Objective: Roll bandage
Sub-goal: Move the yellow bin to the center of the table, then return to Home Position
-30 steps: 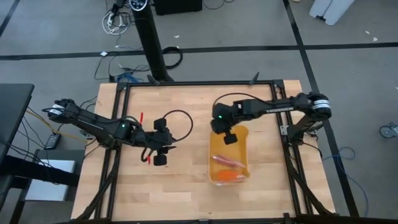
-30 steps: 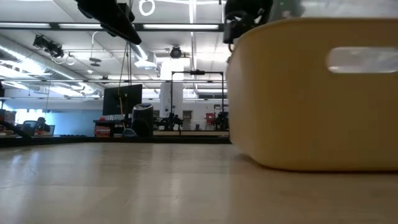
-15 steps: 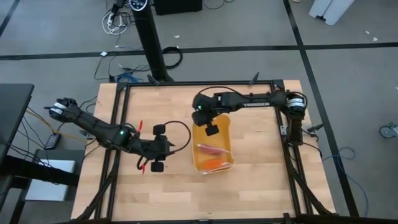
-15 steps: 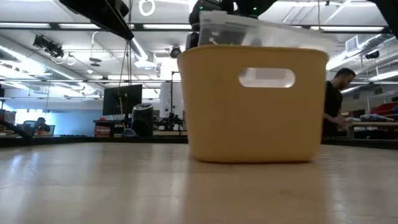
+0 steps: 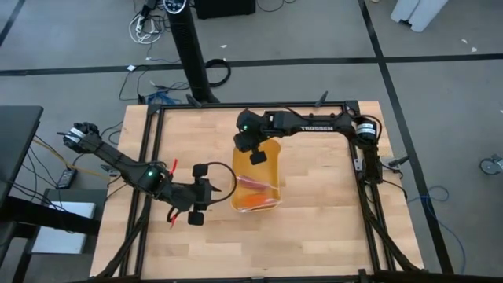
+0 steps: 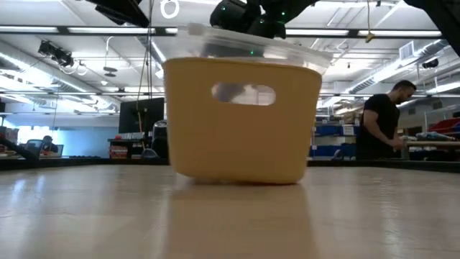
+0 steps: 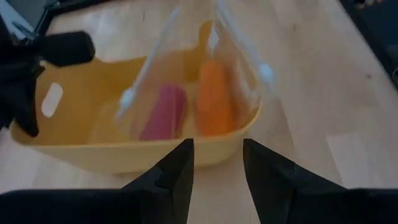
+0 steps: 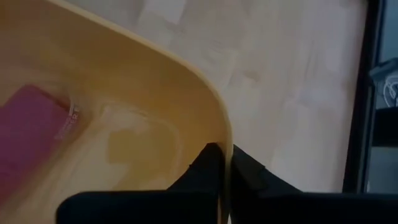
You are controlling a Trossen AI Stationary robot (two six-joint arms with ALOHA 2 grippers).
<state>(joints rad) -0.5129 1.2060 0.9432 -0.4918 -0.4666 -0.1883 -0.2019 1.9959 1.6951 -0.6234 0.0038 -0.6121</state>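
Right wrist view, right pincer pinching yellow bin wall, left pincer spread, bandage inside

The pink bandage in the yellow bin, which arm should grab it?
Probably the left. Its gripper hangs open beside the bin, facing the bandage. The right gripper is busy, fingers pinching the bin's wall.

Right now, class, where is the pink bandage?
The bandage lies as a small pink roll inside the yellow bin near the table's middle, beside an orange object and within a clear plastic bag.
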